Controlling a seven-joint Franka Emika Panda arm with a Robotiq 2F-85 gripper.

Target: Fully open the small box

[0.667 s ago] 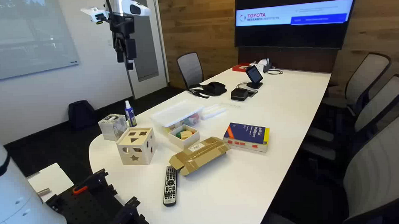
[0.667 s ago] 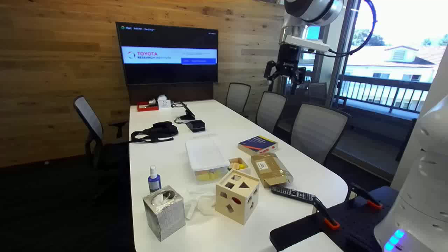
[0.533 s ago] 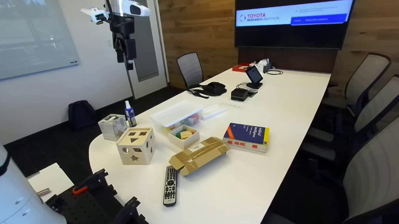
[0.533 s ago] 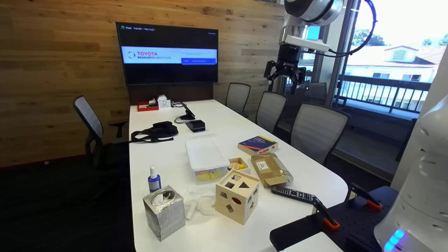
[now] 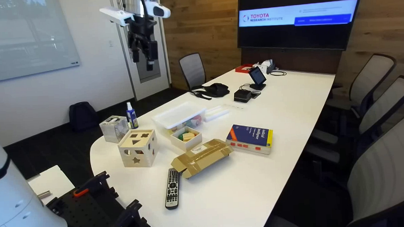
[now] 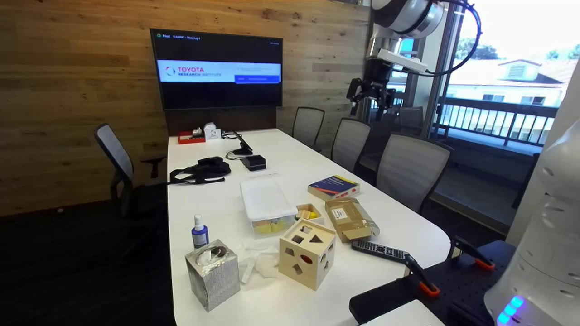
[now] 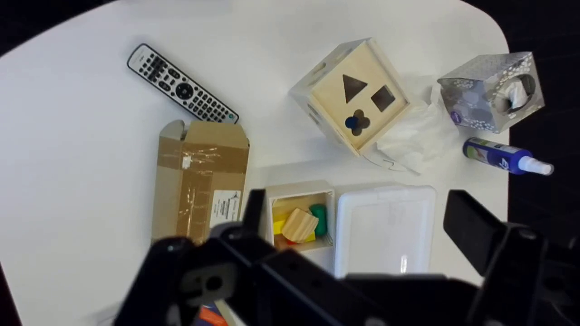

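Hovering w/ gripper (image 6: 366, 111) well above table (image 7: 90, 190), w/ fingers (image 7: 471, 226) wide apart & clamping nothing. Seeing small box (image 7: 201, 181) well below fingers, outside their gap in wrist view, just past one finger; looking closed on top, w/ end flap (image 7: 216, 133) sticking out. Judging opening as prob. not begun. Risking dragging whole small box instead of opening it, b/c of shiny tape (image 7: 217, 156) across top, light-looking cardboard & smooth table. W/o shifting sideways first, prob. landing on block tray (image 7: 299, 189) or lidded bin (image 7: 385, 231), showing betw. fingers. Poss. catching remote (image 7: 183, 90), lying by end flap past same finger, if descending off-line, & crumpling end flap if pressing hard.
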